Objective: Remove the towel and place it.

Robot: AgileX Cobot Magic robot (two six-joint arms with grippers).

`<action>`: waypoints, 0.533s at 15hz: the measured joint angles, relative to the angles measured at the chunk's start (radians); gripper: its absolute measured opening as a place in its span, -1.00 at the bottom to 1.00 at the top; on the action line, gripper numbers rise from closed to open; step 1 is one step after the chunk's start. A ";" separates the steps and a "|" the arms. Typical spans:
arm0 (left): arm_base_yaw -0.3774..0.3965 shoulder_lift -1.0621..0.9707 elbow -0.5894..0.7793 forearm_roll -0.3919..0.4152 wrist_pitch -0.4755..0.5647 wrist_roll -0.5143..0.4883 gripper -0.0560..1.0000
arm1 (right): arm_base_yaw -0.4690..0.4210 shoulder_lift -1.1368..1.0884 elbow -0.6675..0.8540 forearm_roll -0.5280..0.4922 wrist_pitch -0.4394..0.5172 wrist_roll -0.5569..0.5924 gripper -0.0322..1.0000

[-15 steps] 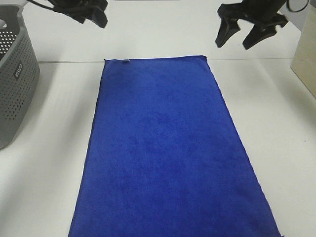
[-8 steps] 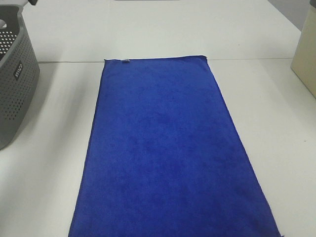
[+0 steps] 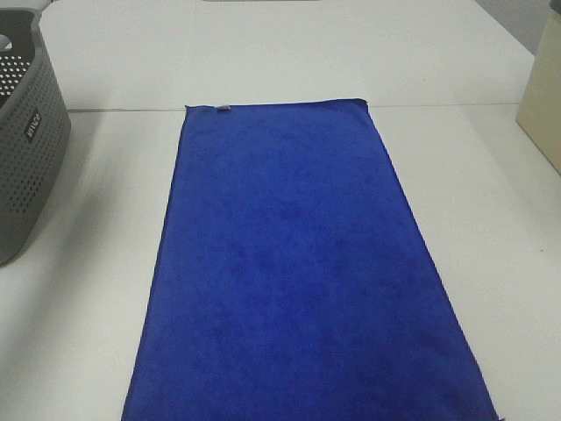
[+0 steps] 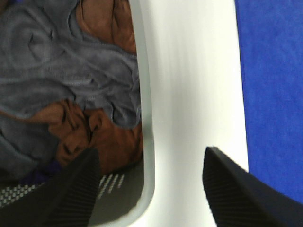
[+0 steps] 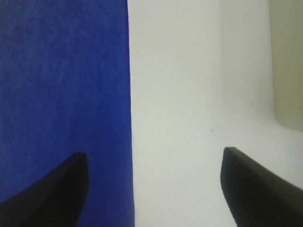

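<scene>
The blue towel [image 3: 294,263] lies spread flat on the white table, its small tag [image 3: 223,109] at the far left corner. Neither arm shows in the high view. In the left wrist view my left gripper [image 4: 151,189] is open and empty, high above the bare table between the grey basket [image 4: 147,142] and the towel's edge [image 4: 274,85]. In the right wrist view my right gripper [image 5: 154,189] is open and empty, above the towel's right edge [image 5: 61,85] and bare table.
The grey perforated basket [image 3: 26,132] stands at the left edge of the table; the left wrist view shows grey and brown cloths [image 4: 61,80] inside it. A beige box [image 3: 543,88] stands at the right edge, also in the right wrist view [image 5: 286,61].
Both grippers hung over the table's far edge a second ago and have risen out of the high view. The towel has not moved.
</scene>
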 joint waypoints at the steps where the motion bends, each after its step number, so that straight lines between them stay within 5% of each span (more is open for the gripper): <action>1: 0.000 -0.089 0.103 0.008 -0.013 -0.011 0.25 | 0.000 -0.098 0.087 0.001 0.000 0.000 0.56; 8: 0.000 -0.737 0.590 0.090 -0.065 0.040 0.25 | 0.000 -0.784 0.597 -0.037 0.003 -0.026 0.56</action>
